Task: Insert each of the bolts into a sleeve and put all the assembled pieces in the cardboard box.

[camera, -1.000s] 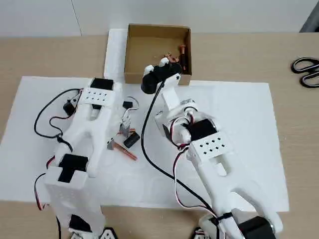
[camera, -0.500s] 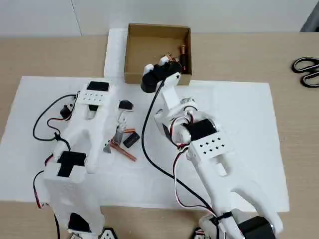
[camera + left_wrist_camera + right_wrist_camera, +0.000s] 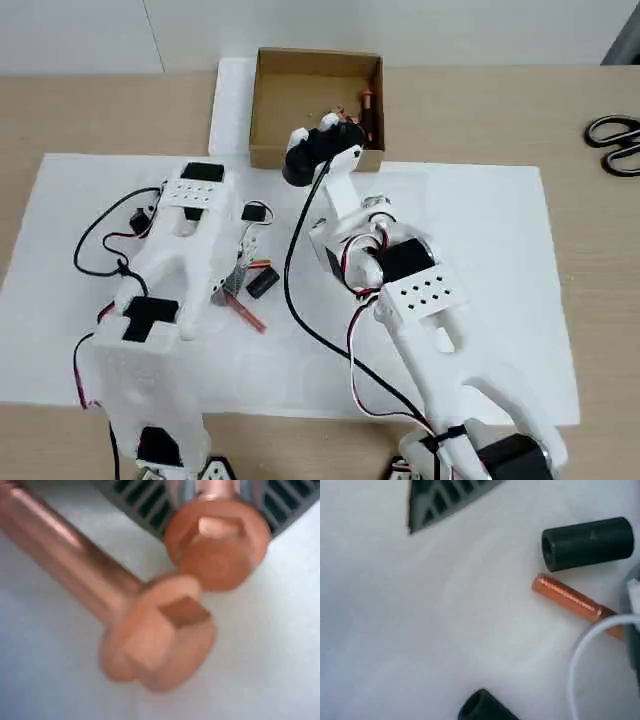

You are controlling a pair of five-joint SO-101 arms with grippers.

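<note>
- My left pincer [image 3: 238, 278] has drawn back a little, seemingly clamped on one bolt [image 3: 217, 545]; a second bolt [image 3: 155, 645] lies on the surface [image 3: 480, 250] near a sleeve [image 3: 263, 283].
- My right pincer [image 3: 335, 128] stays over the white sheet. I cannot tell its state.

counter [image 3: 100, 100]: light wood | white sheet [image 3: 480, 230] lay flat across its middle | cardboard box [image 3: 265, 110] stood at the sheet's far edge | scissors [image 3: 615, 143] lay on bare wood, well apart | bolt [image 3: 245, 315] and black sleeve [image 3: 264, 283] lay near each other on the sheet
</note>
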